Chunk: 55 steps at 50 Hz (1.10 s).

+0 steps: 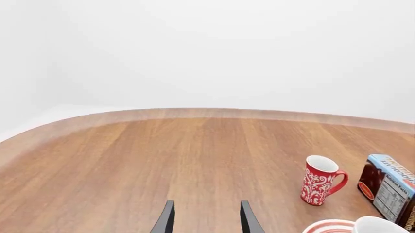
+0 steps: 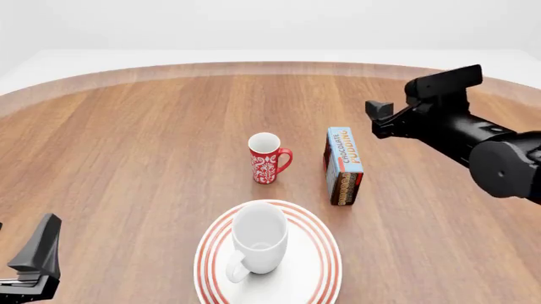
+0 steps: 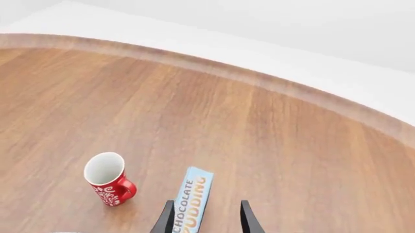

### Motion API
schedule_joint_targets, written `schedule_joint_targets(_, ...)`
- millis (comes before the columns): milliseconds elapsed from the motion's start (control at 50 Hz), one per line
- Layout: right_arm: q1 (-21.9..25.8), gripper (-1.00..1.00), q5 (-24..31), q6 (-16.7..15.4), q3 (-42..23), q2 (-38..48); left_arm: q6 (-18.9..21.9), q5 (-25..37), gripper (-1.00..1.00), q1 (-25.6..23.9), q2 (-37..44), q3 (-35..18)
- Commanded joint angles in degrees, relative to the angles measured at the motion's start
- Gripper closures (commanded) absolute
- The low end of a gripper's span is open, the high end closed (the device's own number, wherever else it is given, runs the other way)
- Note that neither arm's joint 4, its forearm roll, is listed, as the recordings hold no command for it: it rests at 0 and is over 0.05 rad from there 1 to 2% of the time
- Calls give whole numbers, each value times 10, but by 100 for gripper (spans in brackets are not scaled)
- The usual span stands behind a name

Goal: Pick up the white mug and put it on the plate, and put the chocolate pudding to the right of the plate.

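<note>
The white mug (image 2: pixel 258 244) stands upright on the plate (image 2: pixel 325 250), its handle toward the near left. In the left wrist view the white mug (image 1: pixel 380 225) and the plate (image 1: pixel 327 226) show only in part. The chocolate pudding (image 2: pixel 344 166) rests on the table beyond the plate, a little to its right, light-blue face up. My right gripper (image 2: pixel 379 119) hangs open above the table, past the carton and to its right. In the right wrist view the chocolate pudding (image 3: pixel 192 201) shows between the fingers of the right gripper (image 3: pixel 207 219), untouched. My left gripper (image 2: pixel 38 259) is open near the front left corner, holding nothing.
A red mug (image 2: pixel 268 158) with a white pattern stands left of the carton, just beyond the plate; the wrist views show the red mug (image 1: pixel 321 179) (image 3: pixel 107 178) too. The round table's far edge (image 2: pixel 270 65) curves across the back.
</note>
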Motion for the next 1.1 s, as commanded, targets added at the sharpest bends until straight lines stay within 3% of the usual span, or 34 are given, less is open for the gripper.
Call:
schedule_joint_targets(20, 2, -100, 10, 20, -24, 29, -2, -5, -100, 0, 5, 0)
schedule_joint_targets(1100, -4, -100, 22, 91, -71, 102, -10, 2, -100, -2, -3, 0)
